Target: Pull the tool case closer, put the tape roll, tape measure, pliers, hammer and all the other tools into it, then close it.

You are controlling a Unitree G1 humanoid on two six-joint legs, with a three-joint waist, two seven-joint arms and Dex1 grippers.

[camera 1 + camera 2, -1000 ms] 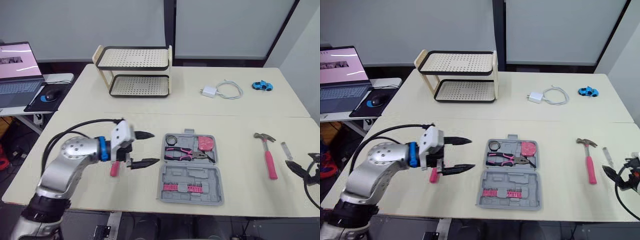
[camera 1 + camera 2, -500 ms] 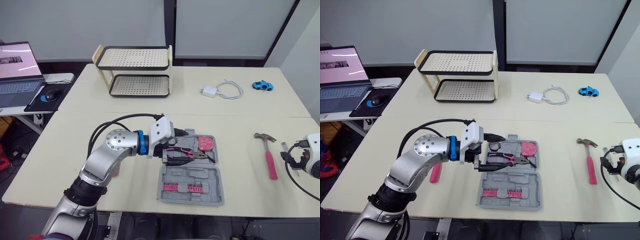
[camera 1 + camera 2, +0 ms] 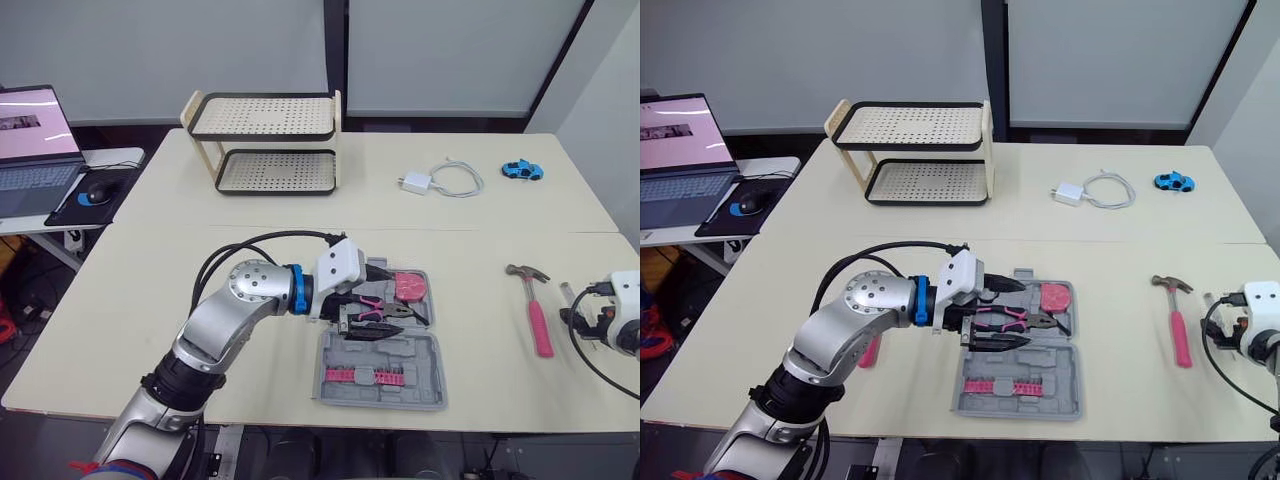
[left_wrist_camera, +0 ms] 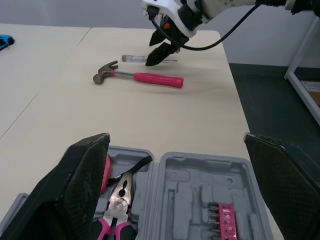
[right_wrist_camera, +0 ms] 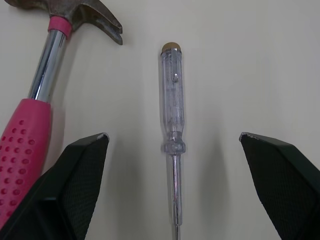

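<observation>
Pale desk (image 3: 150, 280) up front, and the grey case (image 3: 400, 350) lies open near its front edge. The pliers (image 3: 385, 310) and the pink tape measure (image 3: 410, 287) sit in the far half, with a pink bit strip (image 3: 365, 376) in the near half. The left tool (image 3: 1012, 315) hovers over the pliers, spread wide. Off to the right the hammer (image 3: 535, 312) lies on the desk, well apart from the case. The right tool (image 5: 170, 139), spread open too, straddles a clear screwdriver (image 5: 172, 115) just beside the hammer.
</observation>
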